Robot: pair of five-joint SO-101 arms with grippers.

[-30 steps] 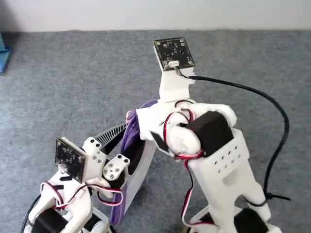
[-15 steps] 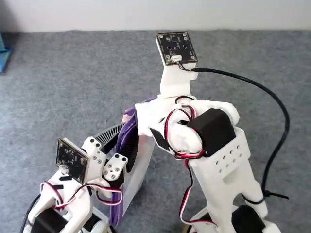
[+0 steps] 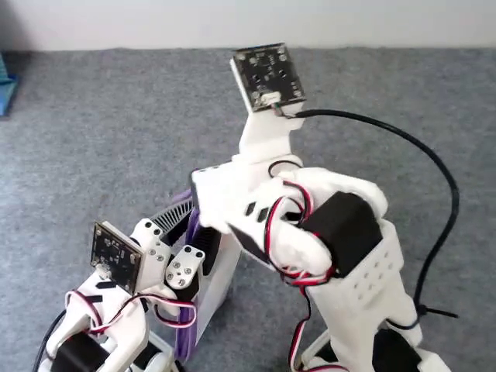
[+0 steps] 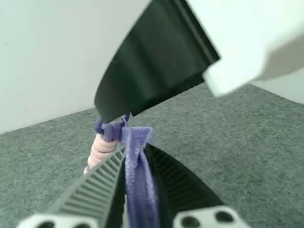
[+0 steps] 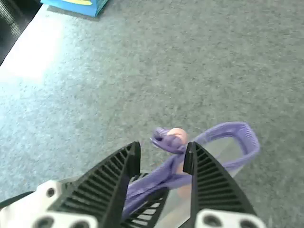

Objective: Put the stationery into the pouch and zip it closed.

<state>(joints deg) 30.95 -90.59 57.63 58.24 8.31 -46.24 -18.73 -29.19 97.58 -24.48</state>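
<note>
Left end effector (image 4: 135, 159) clamps the pouch (image 4: 140, 136) rim — right end effector (image 5: 162, 151) narrowly parted astride it.

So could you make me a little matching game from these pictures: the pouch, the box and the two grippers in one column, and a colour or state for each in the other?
Things:
1. pouch
2. box
3. left gripper
4. right gripper

Colour or state:
A. blue
B. open, over the pouch
C. purple
D. shut on the pouch

Pairs: 1-C, 2-A, 3-D, 4-B
</note>
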